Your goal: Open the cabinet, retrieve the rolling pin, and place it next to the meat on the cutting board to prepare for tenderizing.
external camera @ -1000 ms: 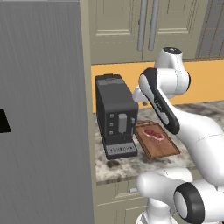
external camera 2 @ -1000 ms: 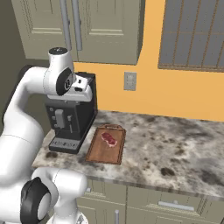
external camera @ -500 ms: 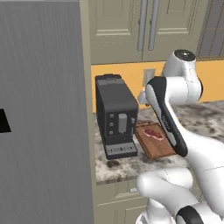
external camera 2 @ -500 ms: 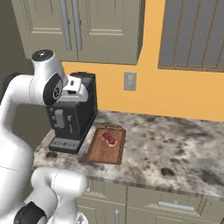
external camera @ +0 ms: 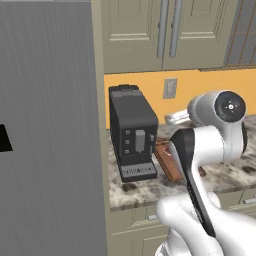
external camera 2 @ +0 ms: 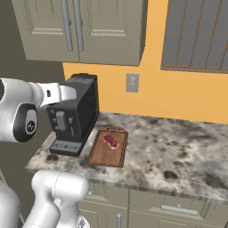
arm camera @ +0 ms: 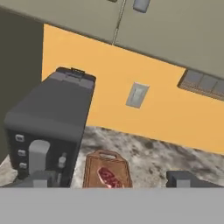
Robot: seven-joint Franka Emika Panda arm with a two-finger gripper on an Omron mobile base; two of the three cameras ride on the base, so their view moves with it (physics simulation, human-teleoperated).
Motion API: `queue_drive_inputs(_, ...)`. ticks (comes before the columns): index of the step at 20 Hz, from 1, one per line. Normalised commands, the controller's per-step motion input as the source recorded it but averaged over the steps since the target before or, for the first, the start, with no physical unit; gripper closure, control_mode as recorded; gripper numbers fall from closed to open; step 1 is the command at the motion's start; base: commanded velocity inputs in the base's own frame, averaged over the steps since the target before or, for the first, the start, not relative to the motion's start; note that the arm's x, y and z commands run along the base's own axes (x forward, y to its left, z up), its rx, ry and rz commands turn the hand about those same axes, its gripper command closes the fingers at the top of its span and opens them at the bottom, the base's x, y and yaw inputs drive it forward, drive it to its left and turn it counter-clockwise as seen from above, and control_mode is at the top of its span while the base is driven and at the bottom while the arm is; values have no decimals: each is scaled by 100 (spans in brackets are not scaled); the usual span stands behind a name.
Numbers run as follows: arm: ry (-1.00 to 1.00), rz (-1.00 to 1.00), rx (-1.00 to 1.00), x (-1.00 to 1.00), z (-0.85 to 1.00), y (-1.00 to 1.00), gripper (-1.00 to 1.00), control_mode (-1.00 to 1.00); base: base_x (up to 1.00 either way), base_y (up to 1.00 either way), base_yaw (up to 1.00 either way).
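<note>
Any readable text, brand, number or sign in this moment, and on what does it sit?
None can be read.
Coffee machine: its front panel carries pale buttons and a strip of marks low down, too small to read.
Wall outlet: plain, no lettering.
Cabinet doors, cutting board and counter: bare of any writing.

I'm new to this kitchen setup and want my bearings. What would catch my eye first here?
The black coffee machine stands tall at the left end of the stone counter. Beside it lies the cutting board with the red meat on it, against a bright orange wall. Above, the cabinet has both doors shut.
</note>
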Motion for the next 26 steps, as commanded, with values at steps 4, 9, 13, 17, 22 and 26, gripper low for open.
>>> queue_drive_inputs(4,-44,0,-10,-10,74,-2,-100,-100,0,0,0)
queue_drive_inputs(9,-32,0,-1,0,68,0,-100,-100,0,0,0)
queue_drive_inputs(13,-26,0,0,1,62,-6,-100,-100,0,0,0)
queue_drive_inputs(17,-17,0,1,-3,50,-7,-100,-100,0,0,0)
queue_drive_inputs(22,-2,0,0,0,16,-2,-100,-100,0,0,0)
queue_drive_inputs(26,0,0,0,7,4,0,-100,-100,0,0,0)
